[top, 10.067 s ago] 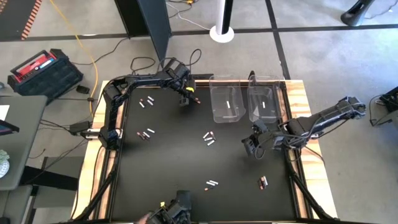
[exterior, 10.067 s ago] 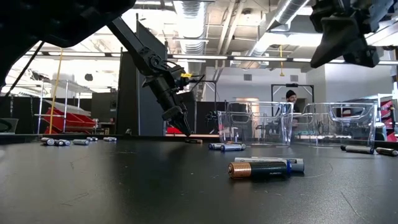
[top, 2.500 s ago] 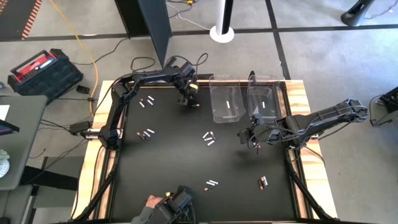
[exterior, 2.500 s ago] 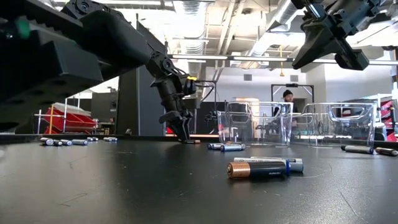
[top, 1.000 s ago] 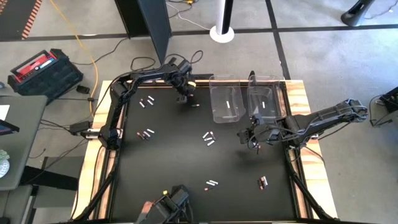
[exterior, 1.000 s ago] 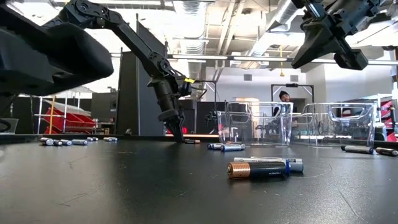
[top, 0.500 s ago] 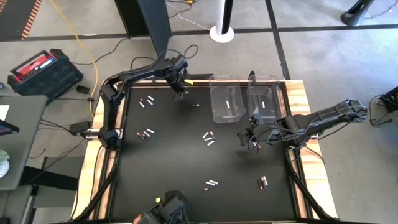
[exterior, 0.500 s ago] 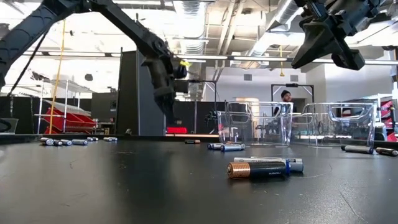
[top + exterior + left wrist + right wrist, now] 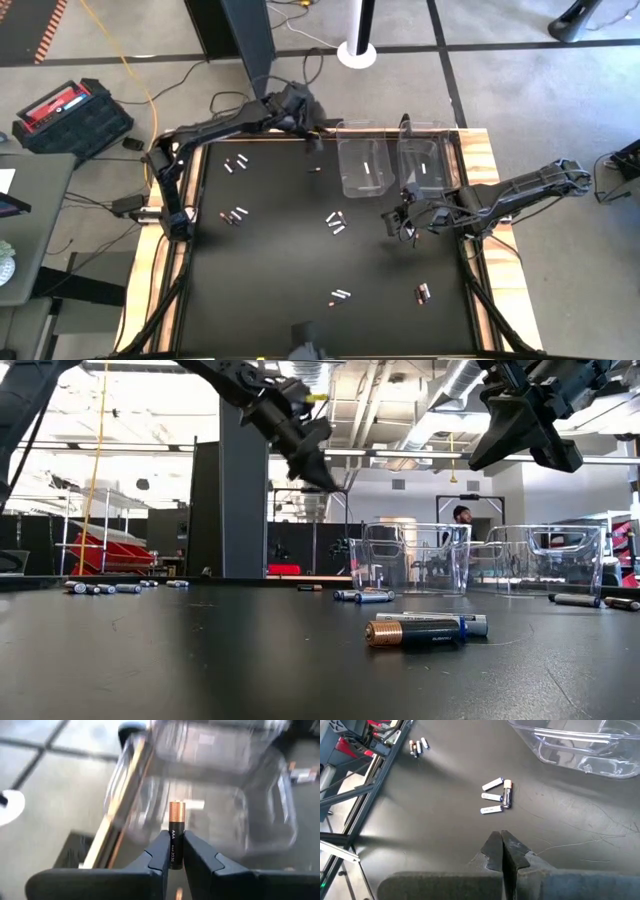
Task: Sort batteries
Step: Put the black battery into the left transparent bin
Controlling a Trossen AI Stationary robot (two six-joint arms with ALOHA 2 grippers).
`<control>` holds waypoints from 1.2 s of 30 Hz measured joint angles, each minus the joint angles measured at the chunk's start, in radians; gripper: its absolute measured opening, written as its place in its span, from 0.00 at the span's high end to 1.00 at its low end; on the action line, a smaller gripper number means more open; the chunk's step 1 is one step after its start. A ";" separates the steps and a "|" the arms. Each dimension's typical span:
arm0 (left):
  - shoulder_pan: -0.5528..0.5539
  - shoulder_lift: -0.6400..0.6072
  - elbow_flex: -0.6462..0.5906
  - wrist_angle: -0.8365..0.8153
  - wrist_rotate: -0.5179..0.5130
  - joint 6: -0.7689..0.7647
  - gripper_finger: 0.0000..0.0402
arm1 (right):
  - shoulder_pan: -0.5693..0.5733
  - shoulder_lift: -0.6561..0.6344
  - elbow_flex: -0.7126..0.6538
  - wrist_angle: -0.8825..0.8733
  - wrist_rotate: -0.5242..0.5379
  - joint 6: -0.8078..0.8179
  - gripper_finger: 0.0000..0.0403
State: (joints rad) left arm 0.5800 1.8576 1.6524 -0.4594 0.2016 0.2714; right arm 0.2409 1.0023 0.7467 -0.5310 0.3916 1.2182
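Note:
My left gripper is shut on a dark battery with a copper end. It is raised above the table's far edge, beside the clear bins, and shows high up in the low view. My right gripper is shut and empty, hovering above the mat near the bins. White and dark batteries lie on their sides in small groups on the black mat. One small battery lies alone. My left gripper pinches the battery's dark body between its two fingertips. The battery lies along the fingers, with its copper end sticking out past them. The fingers slant downward toward the bins. The battery is lifted clear of the table.
Two clear plastic bins stand side by side at the far right of the mat, each with a white label. A wooden frame rims the mat. A person shows far behind the bins.
My left gripper has risen from the mat near the far edge and swung toward the table's right, toward the bins, carrying the dark battery clear of the table. One small battery stays on the mat where the gripper was.

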 joint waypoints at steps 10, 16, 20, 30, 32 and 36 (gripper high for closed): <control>-0.064 0.139 0.121 0.157 0.002 -0.059 0.90 | 0.001 0.000 0.000 0.001 0.000 0.002 0.98; -0.084 0.362 0.401 -0.021 0.001 -0.060 0.90 | 0.012 0.000 0.000 0.001 0.000 0.004 0.98; -0.091 0.523 0.618 -0.213 0.001 -0.060 0.90 | 0.030 0.000 0.000 0.001 0.000 0.004 0.98; -0.096 0.630 0.657 -0.280 -0.001 -0.119 0.90 | 0.061 0.000 0.000 0.008 0.000 0.023 0.98; -0.098 0.632 0.656 -0.281 -0.002 -0.119 0.90 | 0.061 0.000 0.000 0.009 0.000 0.023 0.98; -0.103 0.632 0.656 -0.274 -0.004 -0.058 0.90 | 0.060 0.000 0.000 0.009 0.000 0.023 0.98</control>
State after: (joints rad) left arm 0.4765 2.4897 2.3085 -0.7336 0.1974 0.2134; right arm 0.3012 1.0023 0.7464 -0.5224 0.3912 1.2407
